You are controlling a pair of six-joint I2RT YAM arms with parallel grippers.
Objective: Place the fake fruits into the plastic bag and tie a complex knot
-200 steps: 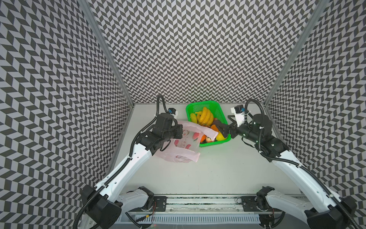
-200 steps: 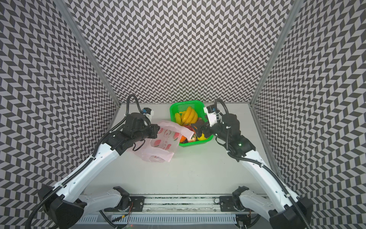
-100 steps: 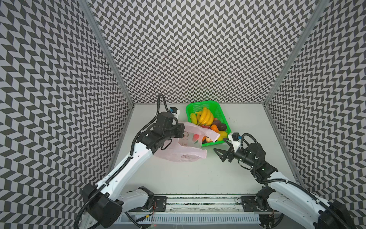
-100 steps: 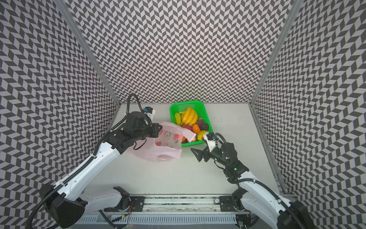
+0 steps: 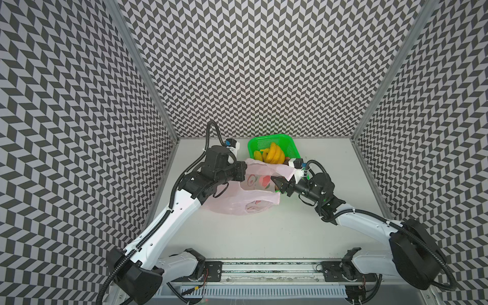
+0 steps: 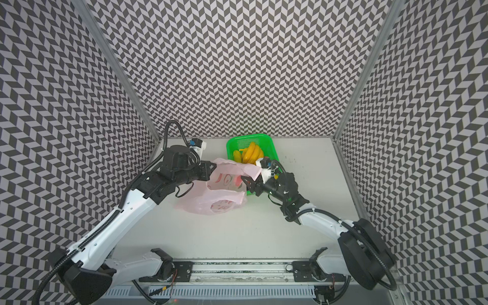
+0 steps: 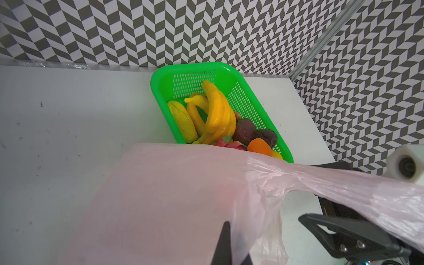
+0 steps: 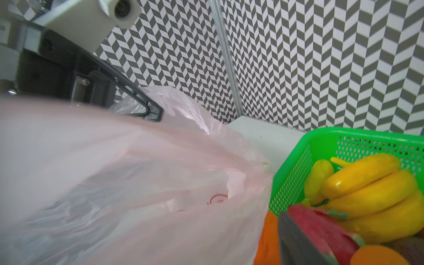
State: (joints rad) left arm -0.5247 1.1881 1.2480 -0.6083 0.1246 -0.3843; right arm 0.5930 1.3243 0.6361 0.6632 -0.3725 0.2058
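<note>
The pale-pink plastic bag (image 5: 237, 203) (image 6: 211, 203) lies left of the basket with its mouth lifted. My left gripper (image 5: 244, 171) (image 7: 231, 250) is shut on the bag's rim at the left. My right gripper (image 5: 278, 184) (image 6: 249, 184) is at the bag's right edge. Its jaws are apart, with a handle strip (image 7: 344, 183) passing between them. In the right wrist view one finger (image 8: 296, 238) shows and the bag (image 8: 114, 172) hides the other. The fake fruits lie in the basket: bananas (image 5: 273, 155) (image 7: 215, 114), dark ones (image 7: 245, 130), dragon fruit (image 8: 321, 227), orange (image 8: 376, 254). No knot shows.
The green mesh basket (image 5: 266, 138) (image 6: 248, 136) (image 8: 344, 132) stands at the back middle of the white table (image 5: 264, 237), touching the bag's far side. Patterned walls close in the left, back and right. A rail (image 5: 264, 272) runs along the front edge.
My right arm left the basket, swung toward the front, then came back to the bag's right edge with narrower jaws. The left gripper kept hold of the bag, whose mouth now stands wider.
</note>
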